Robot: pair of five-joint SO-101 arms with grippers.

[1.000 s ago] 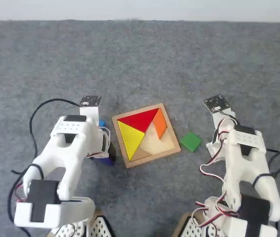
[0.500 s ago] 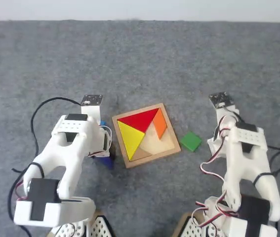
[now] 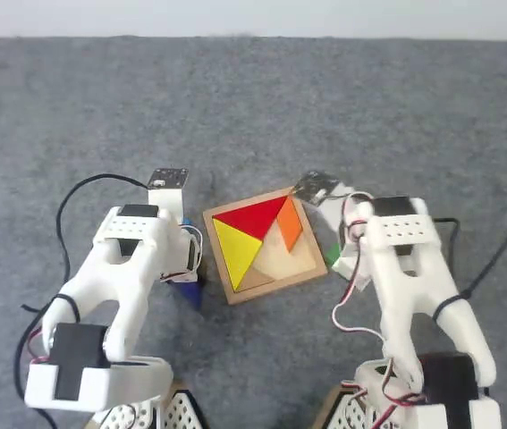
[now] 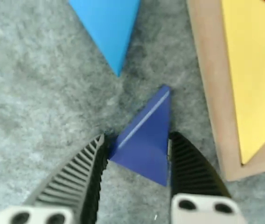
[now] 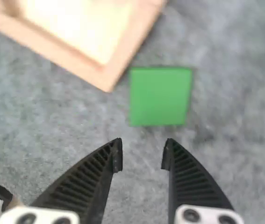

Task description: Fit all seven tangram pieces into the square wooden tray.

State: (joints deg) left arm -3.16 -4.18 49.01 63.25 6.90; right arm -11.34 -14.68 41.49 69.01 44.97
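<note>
The square wooden tray [image 3: 299,271] lies at the table's middle, holding a red triangle [image 3: 255,217], a yellow triangle [image 3: 235,250] and an orange piece [image 3: 289,223]. Left of the tray, my left gripper [image 4: 136,140] is closing on a dark blue triangle [image 4: 146,142] that is tilted on the carpet close to the tray's rim [image 4: 211,88]. A light blue triangle [image 4: 109,23] lies just beyond it. My right gripper [image 5: 141,154] is open, just short of the green square [image 5: 160,95], which lies flat beside the tray's corner [image 5: 109,74]. From above, the right arm [image 3: 396,250] covers most of the green square [image 3: 330,257].
Grey carpet covers the whole table, with free room behind the tray and to both far sides. The left arm [image 3: 132,259] stands close against the tray's left side. Cables trail from both arms.
The right arm has swung left toward the tray and now hangs over the green square, hiding most of it from above. The left arm has hardly moved.
</note>
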